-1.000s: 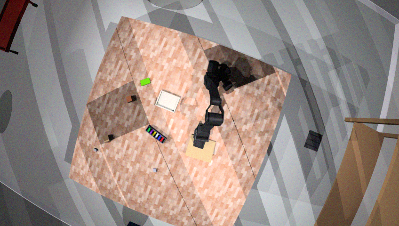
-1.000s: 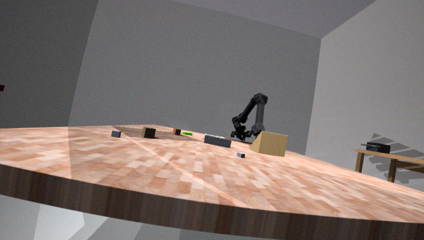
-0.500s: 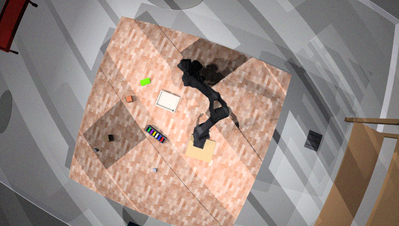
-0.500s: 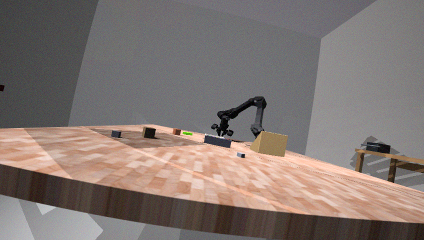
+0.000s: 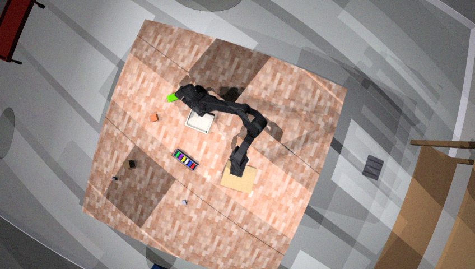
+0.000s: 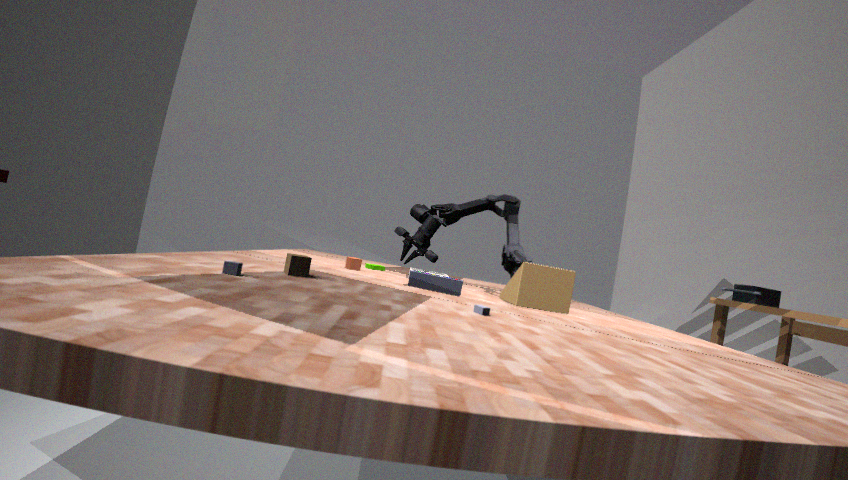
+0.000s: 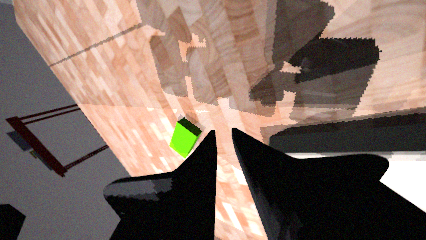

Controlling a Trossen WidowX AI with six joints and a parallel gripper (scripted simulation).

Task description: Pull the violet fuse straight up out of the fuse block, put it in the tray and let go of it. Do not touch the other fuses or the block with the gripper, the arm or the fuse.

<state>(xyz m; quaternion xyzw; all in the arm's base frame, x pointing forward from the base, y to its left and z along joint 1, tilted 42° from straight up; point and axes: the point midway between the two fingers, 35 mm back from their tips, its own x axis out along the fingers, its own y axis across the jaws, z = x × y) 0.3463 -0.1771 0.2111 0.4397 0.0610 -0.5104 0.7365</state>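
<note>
The violet fuse [image 5: 180, 156] stands in the fuse block [image 5: 182, 162] [image 6: 434, 282], between a green and a yellow fuse, in the top view. The whitish tray [image 5: 201, 123] lies up and right of the block; its edge shows at the right of the wrist view [image 7: 407, 172]. My gripper [image 6: 404, 261] [image 7: 223, 133] is slightly open, with nothing between the fingertips. It hangs tilted above the table, beyond the block in the exterior view. In the top view the arm's end is near the tray's upper left and its fingers are hard to tell apart.
A bright green block [image 5: 172, 97] [image 6: 374, 267] [image 7: 184, 139] lies beside the arm's end. An orange cube [image 5: 153, 117] [image 6: 353, 262] is left of the tray. A tan wedge [image 5: 238, 182] [image 6: 544, 288] stands by the arm base. A brown block [image 6: 298, 265] and two small grey cubes lie farther off.
</note>
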